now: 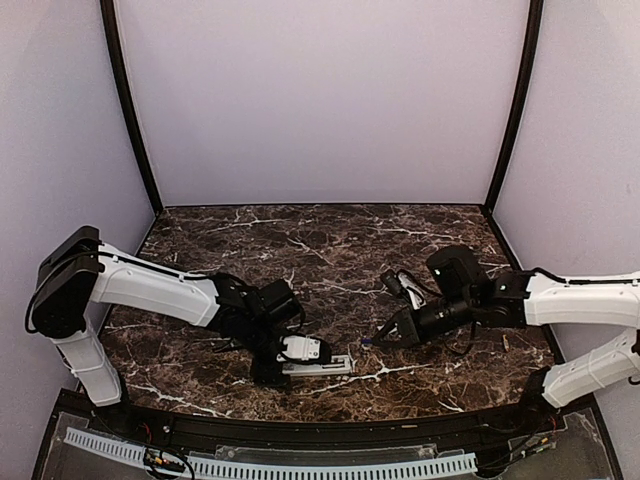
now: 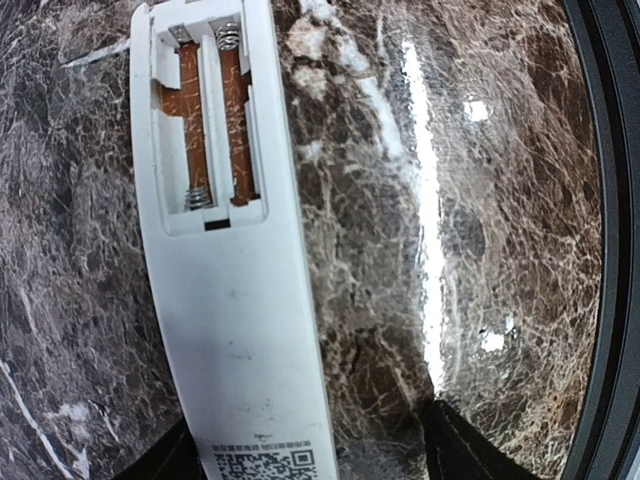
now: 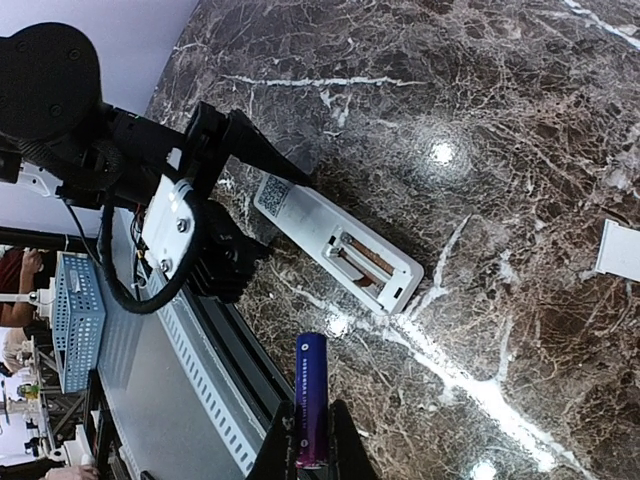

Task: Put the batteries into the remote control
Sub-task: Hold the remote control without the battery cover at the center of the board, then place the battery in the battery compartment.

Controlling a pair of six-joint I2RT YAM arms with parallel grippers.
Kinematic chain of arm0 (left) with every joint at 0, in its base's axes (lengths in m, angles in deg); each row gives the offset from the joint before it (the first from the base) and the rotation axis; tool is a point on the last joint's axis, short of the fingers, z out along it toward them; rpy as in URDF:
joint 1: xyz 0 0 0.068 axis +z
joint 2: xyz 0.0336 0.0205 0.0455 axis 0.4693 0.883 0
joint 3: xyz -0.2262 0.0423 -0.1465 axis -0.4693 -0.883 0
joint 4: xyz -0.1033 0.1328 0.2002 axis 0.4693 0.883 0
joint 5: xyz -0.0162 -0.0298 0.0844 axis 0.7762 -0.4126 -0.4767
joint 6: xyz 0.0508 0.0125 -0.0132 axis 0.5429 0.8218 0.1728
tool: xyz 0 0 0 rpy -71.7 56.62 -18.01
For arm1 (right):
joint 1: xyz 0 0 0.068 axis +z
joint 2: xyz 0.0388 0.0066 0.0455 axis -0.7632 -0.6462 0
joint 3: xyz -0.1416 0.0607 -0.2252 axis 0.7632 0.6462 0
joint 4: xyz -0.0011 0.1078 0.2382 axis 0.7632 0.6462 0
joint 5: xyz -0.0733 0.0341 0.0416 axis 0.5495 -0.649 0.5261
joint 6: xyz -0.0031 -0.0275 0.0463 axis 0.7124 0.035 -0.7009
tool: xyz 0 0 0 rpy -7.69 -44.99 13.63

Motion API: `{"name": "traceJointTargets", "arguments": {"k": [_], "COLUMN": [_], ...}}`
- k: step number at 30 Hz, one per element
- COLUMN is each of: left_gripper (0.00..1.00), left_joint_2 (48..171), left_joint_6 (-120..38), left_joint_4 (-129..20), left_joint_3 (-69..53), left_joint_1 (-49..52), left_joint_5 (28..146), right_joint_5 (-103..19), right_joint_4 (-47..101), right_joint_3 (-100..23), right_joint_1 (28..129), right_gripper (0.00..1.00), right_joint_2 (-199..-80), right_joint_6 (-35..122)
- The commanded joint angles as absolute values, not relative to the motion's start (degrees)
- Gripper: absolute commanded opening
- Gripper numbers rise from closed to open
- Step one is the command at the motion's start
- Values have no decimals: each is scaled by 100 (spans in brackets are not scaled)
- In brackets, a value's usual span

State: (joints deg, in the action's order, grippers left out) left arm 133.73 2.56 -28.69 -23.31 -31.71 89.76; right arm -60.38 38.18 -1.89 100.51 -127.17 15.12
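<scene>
The white remote control (image 2: 235, 330) lies face down on the marble, its label patch towards my left gripper. Its open battery compartment (image 2: 210, 120) is empty, with bare springs. It also shows in the top view (image 1: 325, 366) and the right wrist view (image 3: 335, 235). My left gripper (image 2: 305, 455) is open, its jaws either side of the remote's label end, with a gap on the right. My right gripper (image 3: 313, 415) is shut on a bluish-purple battery (image 3: 311, 395), held above the marble just short of the remote's compartment end. No second battery is in view.
A small flat white piece (image 3: 620, 250) lies on the marble farther back. The table's black front rail (image 3: 215, 350) runs close beside the remote. In the top view my right gripper (image 1: 375, 340) sits just right of my left gripper (image 1: 290, 368).
</scene>
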Motion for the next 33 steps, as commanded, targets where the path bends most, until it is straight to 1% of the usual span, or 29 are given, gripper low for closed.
{"name": "traceJointTargets", "arguments": {"k": [1,9,17,26,28,31,33], "left_gripper": [71,70,72,73,71,64,63], "left_joint_2": [13610,13458,13268,13194,13213,13220,13221], "left_joint_6": [157,1,64,159,141,146,127], "left_joint_4": [-2906,-2993,-3449,-3479,-3488,-3495,-3514], "left_joint_3": [-2435,-2473,-2836,-2925,-2918,-2922,-2922], "left_joint_1": [-3217,-3274,-3278,-3275,-3274,-3282,-3275], "left_joint_5": [8991,8815,8633,8657,8630,8605,8583], "right_joint_5": [-6266,-6777,-7203,-7512,-7487,-7471,-7453], "right_joint_4": [3699,3943,4675,4159,4098,4003,3980], "right_joint_3": [-505,-1017,-1774,-1864,-1930,-2043,-2138], "right_joint_1": [9961,9633,9571,9617,9659,9731,9767], "right_gripper": [0,0,0,0,0,0,0], "right_joint_2": [-13058,-13830,-14895,-15579,-15749,-15955,-16065], "right_joint_6": [1709,2224,3033,2637,2560,2472,2457]}}
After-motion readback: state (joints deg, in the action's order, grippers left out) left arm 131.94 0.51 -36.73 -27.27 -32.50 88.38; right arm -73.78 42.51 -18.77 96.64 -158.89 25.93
